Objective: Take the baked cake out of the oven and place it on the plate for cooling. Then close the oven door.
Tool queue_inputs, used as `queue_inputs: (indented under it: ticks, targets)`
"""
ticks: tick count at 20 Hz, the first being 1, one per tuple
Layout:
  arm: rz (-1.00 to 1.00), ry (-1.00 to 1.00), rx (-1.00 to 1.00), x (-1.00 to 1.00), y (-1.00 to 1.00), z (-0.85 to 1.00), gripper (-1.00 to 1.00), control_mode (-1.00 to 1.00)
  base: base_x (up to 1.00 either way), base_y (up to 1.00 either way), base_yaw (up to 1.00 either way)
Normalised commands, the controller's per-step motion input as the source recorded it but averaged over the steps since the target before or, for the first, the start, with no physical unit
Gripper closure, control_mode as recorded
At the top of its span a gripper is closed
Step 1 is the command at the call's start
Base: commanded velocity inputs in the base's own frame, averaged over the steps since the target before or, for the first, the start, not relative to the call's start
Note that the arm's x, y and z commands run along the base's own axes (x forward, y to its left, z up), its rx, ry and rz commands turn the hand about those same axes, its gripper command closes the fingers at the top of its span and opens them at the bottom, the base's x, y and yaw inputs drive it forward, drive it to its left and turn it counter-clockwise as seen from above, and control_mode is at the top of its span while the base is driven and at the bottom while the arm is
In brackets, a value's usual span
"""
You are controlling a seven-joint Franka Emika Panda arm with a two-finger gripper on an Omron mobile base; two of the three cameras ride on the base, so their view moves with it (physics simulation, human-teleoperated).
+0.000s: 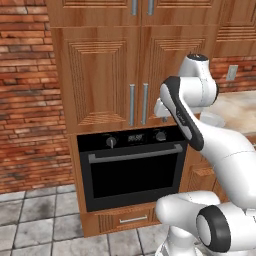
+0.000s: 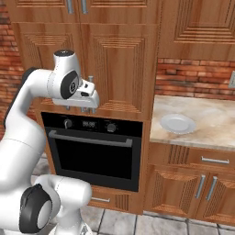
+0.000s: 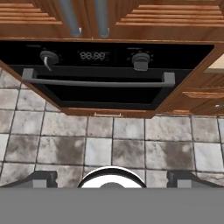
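Above the oven door's (image 2: 94, 156) horizontal handle (image 2: 90, 138), the gripper (image 2: 84, 109) hangs wide open and empty, the bar lying just below it.

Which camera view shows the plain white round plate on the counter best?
The right base view shows the plain white round plate best: it lies whole and unobstructed on the beige stone counter, right of the black built-in oven. In the left base view, the arm hides most of the plate.
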Motion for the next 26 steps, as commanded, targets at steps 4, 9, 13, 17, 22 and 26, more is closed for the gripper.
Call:
queue_inputs:
  ticks: [4,9,13,17,22,26]
  targets:
    - [0.00,0.00,0.00,0.00,0.00,-0.06,-1.00,-1.00,0.00,0.00,0.00]
    - [0.00,0.00,0.04,0.00,-0.15,-0.53,-1.00,-1.00,0.00,0.00,0.00]
    - [-0.04,-0.01,0.10,0.00,-0.26,-0.70,-1.00,-1.00,0.00,0.00,0.00]
    - [-0.10,-0.03,0.15,0.01,-0.19,-0.61,-1.00,-1.00,0.00,0.00,0.00]
    - [-0.20,-0.01,0.17,0.03,-0.11,-0.53,-1.00,-1.00,0.00,0.00,0.00]
    - [-0.30,-0.04,0.16,0.04,-0.03,-0.51,-1.00,-1.00,0.00,0.00,0.00]
